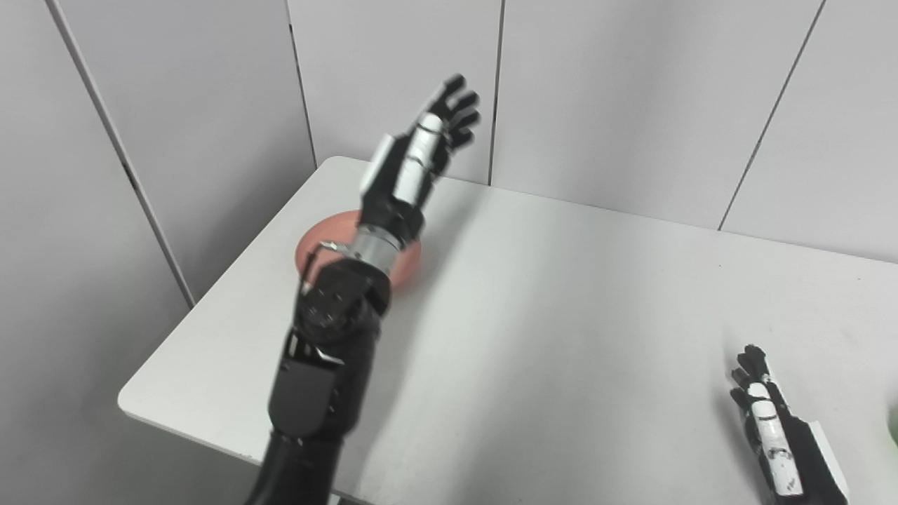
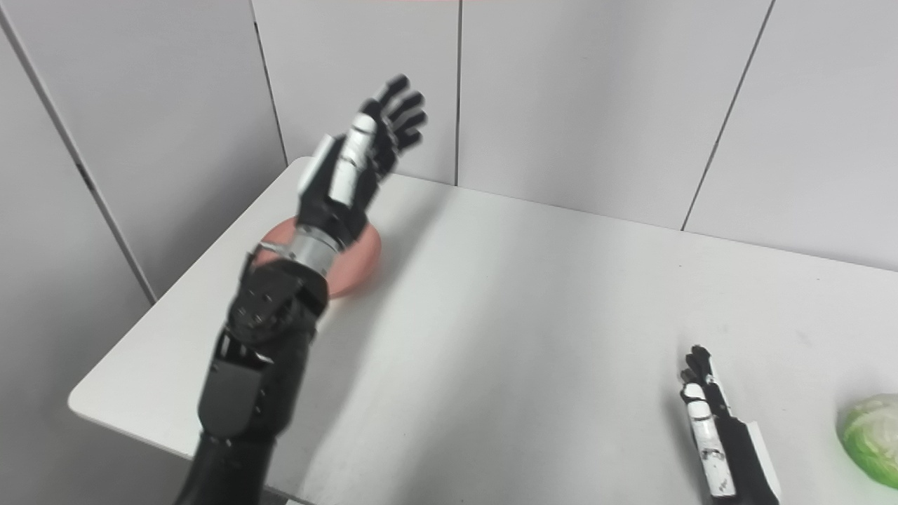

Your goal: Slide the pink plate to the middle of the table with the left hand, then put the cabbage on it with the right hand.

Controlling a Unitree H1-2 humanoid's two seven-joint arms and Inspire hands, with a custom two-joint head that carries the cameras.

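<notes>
The pink plate (image 1: pixel 324 235) lies near the table's left edge, mostly hidden behind my left wrist. My left hand (image 1: pixel 421 151) is raised above and beyond the plate, fingers spread and holding nothing. The cabbage (image 2: pixel 870 438), pale green, sits at the right edge of the right eye view, near the table's front. My right hand (image 2: pixel 708 414) rests low on the table just left of the cabbage, fingers extended, apart from it and empty.
The white table (image 1: pixel 561 301) is bounded by grey wall panels (image 1: pixel 631 98) behind it and to its left. The left table edge runs close beside the plate.
</notes>
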